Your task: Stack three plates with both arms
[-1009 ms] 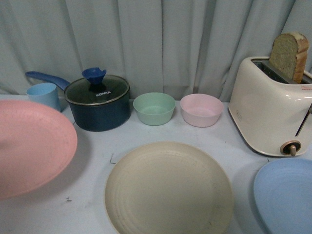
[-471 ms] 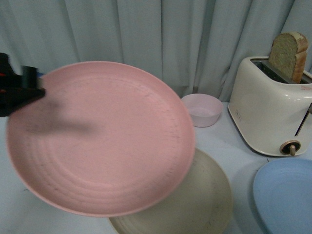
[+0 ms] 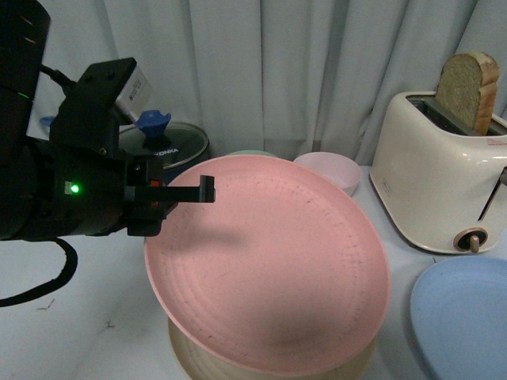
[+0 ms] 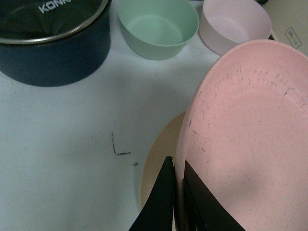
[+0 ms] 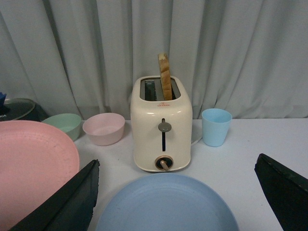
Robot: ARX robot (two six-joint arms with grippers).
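My left gripper (image 3: 207,190) is shut on the left rim of the pink plate (image 3: 269,261), one finger above and one below the edge. The plate hangs tilted just over the beige plate (image 3: 186,360) and hides most of it. In the left wrist view the gripper (image 4: 178,168) pinches the pink plate (image 4: 250,125), with the beige plate (image 4: 161,159) showing below. The light blue plate (image 3: 467,317) lies on the table at the right. My right gripper (image 5: 177,166) stands open, its fingers wide, above and back from the blue plate (image 5: 166,204), not touching it.
A cream toaster (image 3: 440,174) with a bread slice stands at the back right. A dark pot (image 3: 170,142) with a glass lid, a green bowl (image 4: 159,26) and a small pink bowl (image 4: 233,21) line the back by the curtain. A blue cup (image 5: 216,126) stands beside the toaster.
The pink plate has been carried from the left edge to the right and down over the beige plate. The left arm has come fully into the front view.
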